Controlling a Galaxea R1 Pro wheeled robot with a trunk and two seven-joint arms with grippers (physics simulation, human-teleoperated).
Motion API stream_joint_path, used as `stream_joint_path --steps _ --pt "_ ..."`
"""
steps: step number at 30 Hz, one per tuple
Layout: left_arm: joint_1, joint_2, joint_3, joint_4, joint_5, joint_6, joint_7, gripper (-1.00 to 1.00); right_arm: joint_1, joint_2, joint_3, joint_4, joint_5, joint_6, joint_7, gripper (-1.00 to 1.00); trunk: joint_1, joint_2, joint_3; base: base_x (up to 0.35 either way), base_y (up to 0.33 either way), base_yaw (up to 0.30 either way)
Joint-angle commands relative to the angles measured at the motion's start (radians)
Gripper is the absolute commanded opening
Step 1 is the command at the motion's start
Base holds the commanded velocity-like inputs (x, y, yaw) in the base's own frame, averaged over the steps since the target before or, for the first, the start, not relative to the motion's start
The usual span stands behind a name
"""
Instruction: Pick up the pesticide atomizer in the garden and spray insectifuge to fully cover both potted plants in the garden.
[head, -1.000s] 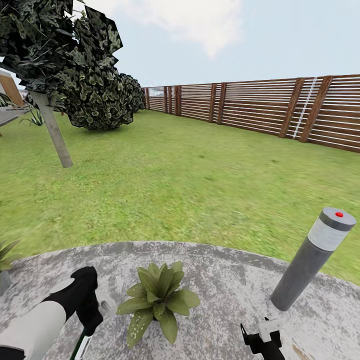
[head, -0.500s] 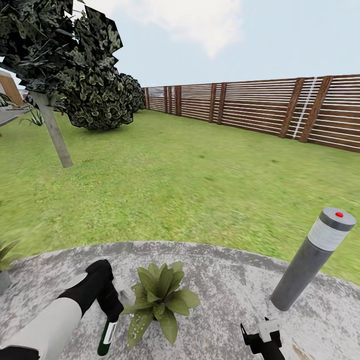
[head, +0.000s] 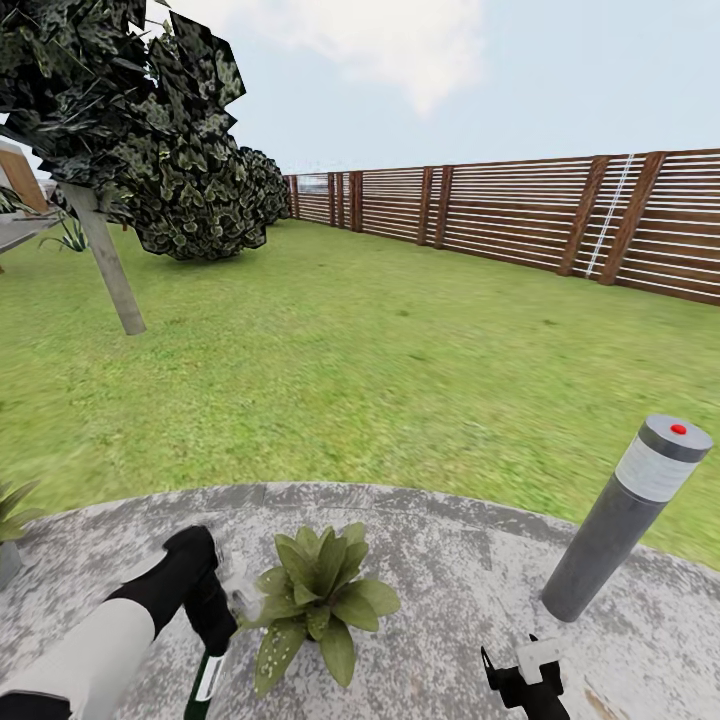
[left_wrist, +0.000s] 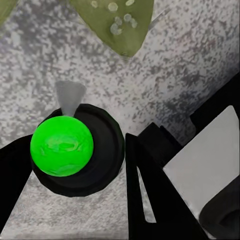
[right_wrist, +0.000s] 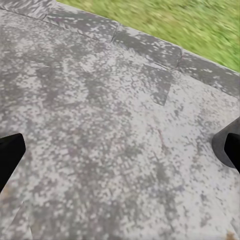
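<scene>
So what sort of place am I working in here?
A fenced garden, it seems: open lawn, a slatted wooden fence around it, and a round stone patio with a potted plant and bollard lamp.

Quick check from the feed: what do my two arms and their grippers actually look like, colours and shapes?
The left arm has a smooth white forearm shell leading into a glossy black wrist; its left gripper is black. The right gripper is black and angular, with a small white block as part of its body. In the right wrist view its black fingers look flat and dark. No cables or markings are visible.
</scene>
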Motion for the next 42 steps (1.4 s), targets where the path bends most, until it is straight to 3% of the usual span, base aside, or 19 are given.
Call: stream_joint_path --steps 1,8,13,18,27,34,38,42 --pt "0.0 0.004 -0.003 0.008 -0.002 -0.004 -0.006 -1.0 -0.001 0.0 0.003 0.001 0.006 -0.002 -0.006 1.0 0.0 0.0 -0.001 0.0 0.0 0.0" --pt "0.0 -0.002 0.033 0.022 -0.004 -0.025 -0.006 -1.0 -0.001 0.0 0.003 0.001 0.006 -0.002 -0.006 1.0 0.0 0.0 -0.001 0.0 0.0 0.0" --pt "-0.002 -0.037 0.032 0.011 -0.005 -0.023 -0.003 -1.0 -0.001 0.0 0.003 0.001 0.006 -0.002 -0.006 1.0 0.0 0.0 -0.001 0.0 0.0 0.0" --pt "-0.006 -0.041 0.031 0.009 -0.006 -0.018 -0.002 -1.0 -0.001 0.0 0.003 0.001 0.006 -0.002 -0.006 1.0 0.0 0.0 -0.001 0.0 0.0 0.0" --pt "-0.006 -0.014 0.031 0.012 -0.01 -0.017 0.001 -1.0 -0.001 0.0 0.003 0.001 0.006 -0.002 -0.006 1.0 0.0 0.0 -0.001 0.0 0.0 0.0" --pt "-0.002 0.032 0.032 0.027 -0.013 -0.019 0.005 -1.0 -0.001 0.0 0.003 0.001 0.006 -0.002 -0.006 1.0 0.0 0.0 -0.001 0.0 0.0 0.0" --pt "-0.001 0.036 0.029 0.032 -0.015 -0.021 0.007 -1.0 -0.001 0.0 0.003 0.001 0.006 -0.002 -0.006 1.0 0.0 0.0 -0.001 0.0 0.0 0.0" --pt "0.0 0.023 0.03 0.082 -0.005 -0.026 0.01 -1.0 -0.001 0.0 0.003 0.001 0.006 -0.002 -0.006 1.0 0.0 0.0 -0.001 0.0 0.0 0.0"
